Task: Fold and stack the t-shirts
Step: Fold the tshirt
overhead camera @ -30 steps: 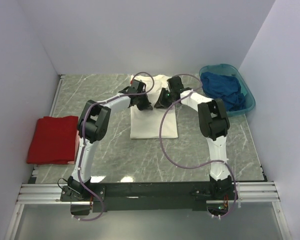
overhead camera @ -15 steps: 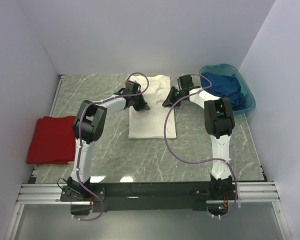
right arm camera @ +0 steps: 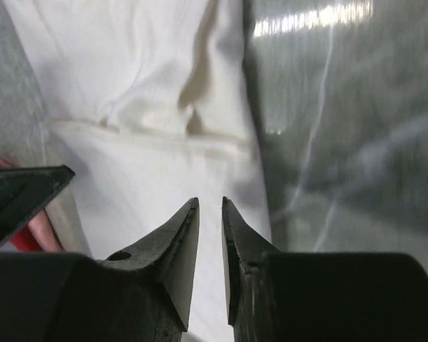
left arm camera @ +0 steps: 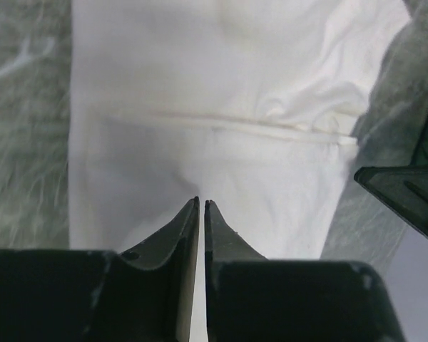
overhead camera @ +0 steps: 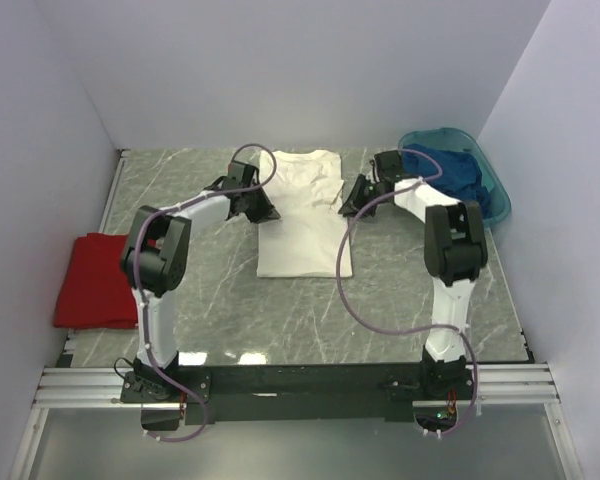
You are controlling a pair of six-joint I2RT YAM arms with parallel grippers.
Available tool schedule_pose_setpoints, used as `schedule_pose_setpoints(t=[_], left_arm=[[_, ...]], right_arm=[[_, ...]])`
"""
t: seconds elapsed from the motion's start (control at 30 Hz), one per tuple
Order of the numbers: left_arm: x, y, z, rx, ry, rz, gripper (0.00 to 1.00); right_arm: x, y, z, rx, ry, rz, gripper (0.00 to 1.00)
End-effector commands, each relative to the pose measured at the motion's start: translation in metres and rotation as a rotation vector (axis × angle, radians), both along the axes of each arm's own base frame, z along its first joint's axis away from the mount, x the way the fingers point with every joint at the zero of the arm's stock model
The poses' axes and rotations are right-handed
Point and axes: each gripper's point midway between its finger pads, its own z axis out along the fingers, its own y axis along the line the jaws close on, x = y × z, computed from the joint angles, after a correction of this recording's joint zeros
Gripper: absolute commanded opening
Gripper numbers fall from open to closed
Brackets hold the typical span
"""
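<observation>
Teal basin [overhead camera: 499,200] holds the dark blue t-shirt [overhead camera: 448,176].

You have a grey marbled table [overhead camera: 400,290] under both grippers, its veined stone spreading out to your left and right and back toward the arm bases. Just beyond your right gripper, to its right, sits a teal plastic basin [overhead camera: 497,206] at the table's far right corner. White walls [overhead camera: 280,70] close in behind it.
</observation>
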Motion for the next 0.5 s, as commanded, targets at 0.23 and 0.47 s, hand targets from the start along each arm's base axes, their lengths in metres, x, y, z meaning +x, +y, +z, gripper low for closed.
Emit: schedule_pose_setpoints(t=[0.23,0.47], left_arm=[[-0.085,0.013,0.033,-0.043,-0.036,0.005,0.13],[-0.14,0.022,0.004,-0.035,0.011,-0.012,0.13]], right_arm=[[-0.084,0.018,0.06,0.027,-0.16,0.013,0.27],[-0.144,0.014,0.014,0.021,-0.081,0.032,0.27]])
